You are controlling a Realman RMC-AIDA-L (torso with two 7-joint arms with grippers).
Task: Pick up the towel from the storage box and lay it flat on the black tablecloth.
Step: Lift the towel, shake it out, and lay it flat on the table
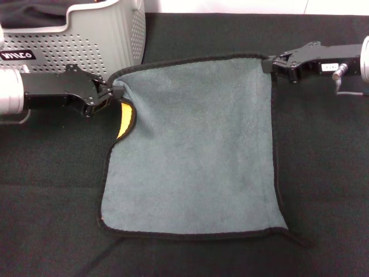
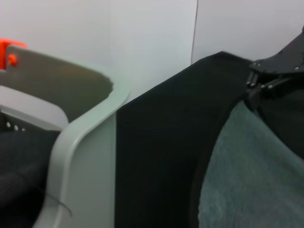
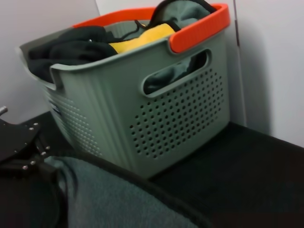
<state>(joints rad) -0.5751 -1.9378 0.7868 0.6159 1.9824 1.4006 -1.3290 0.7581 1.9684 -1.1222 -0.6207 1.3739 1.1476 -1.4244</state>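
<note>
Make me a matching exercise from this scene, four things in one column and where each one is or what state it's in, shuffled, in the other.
Things:
1. towel
2. storage box
3. left gripper
4. right gripper

Places or states:
A. stands at the far left corner of the black tablecloth, with cloths inside
B. shut on the towel's far right corner
C. spread grey-teal side up, one yellow fold showing on its left edge
D. shut on the towel's far left corner, next to the box

Pairs: 1-C, 2-A, 3-D, 4-B
</note>
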